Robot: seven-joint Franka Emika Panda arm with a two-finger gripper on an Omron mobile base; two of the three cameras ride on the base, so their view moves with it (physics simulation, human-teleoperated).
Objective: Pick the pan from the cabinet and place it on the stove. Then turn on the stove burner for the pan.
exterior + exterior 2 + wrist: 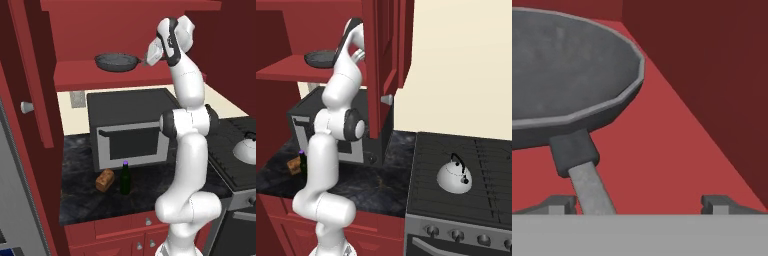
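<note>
Cream wall (456, 65), dark stone counter (80, 200), red drawers (125, 227).

The red wooden wall cabinet (125, 75) is standing open, so its front is giving free room. The round dark grey frying pan (117, 62) is sitting on the red shelf, and its long handle is lying between the wide-apart fingertips (559, 204). The dark red side wall (712, 75) is closing in nearby.

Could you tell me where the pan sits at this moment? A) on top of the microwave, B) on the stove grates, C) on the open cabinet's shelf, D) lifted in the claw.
C: the pan rests on the red cabinet shelf, with the open claw at its handle.
</note>
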